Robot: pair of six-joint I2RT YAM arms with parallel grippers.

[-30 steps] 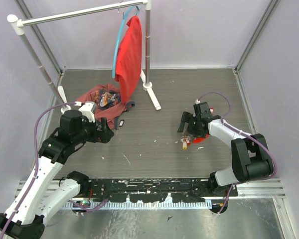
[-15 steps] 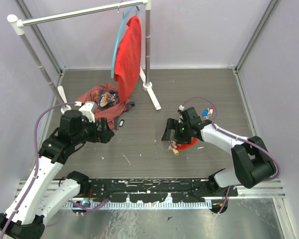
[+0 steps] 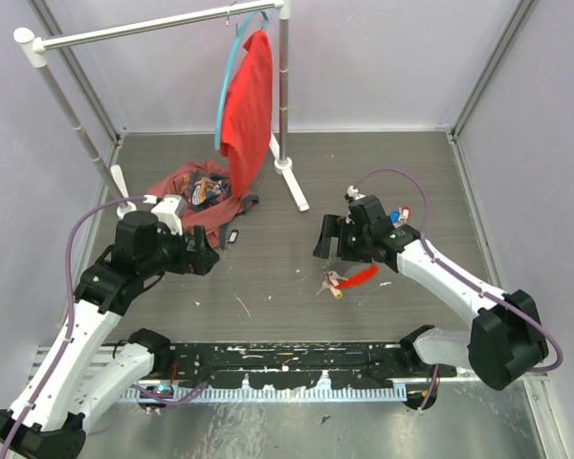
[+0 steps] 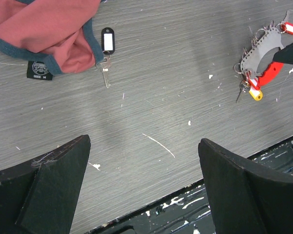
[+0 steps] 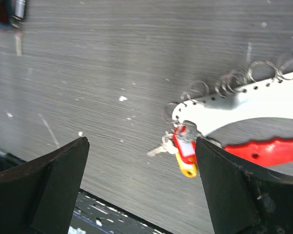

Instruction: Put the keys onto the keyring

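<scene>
Right, both tools are spread wide and carrying nothing. The right tool (image 5: pixel 140 144) hangs over the grey tabletop (image 5: pixel 112 58) with its two dark fingers (image 5: pixel 44 185) far apart. The keyring (image 5: pixel 244 100) lies just ahead of it: a pale curved plate edged with small wire rings, with a red strap (image 5: pixel 268 148) running under it in this view. At the plate's left end sits a little bunch of keys (image 5: pixel 184 148), a red tag with a yellow one below it and a slim metal key poking out to the left. The fingers are clear of all of it, with the slim key and the tags showing in the gap.

From the overhead camera, the right tool (image 3: pixel 327 239) sits just behind the keyring (image 3: pixel 364 275), near the middle of the tabletop. More keys (image 3: pixel 397 215), red- and blue-headed, lie further back, close beside the right arm.

Over on the other side, the left tool (image 4: pixel 144 146) has its fingers just as wide, hovering well above the left of the tabletop. Its camera catches a black fob (image 4: pixel 107 39) with a single key hanging from it, just beside the blue hem of a crumpled red garment (image 4: pixel 39 24). Well apart at the far right of that view lies the keyring with its tags.

At the back, a white rack (image 3: pixel 153 26) holds a red cloth (image 3: pixel 249 105).
</scene>
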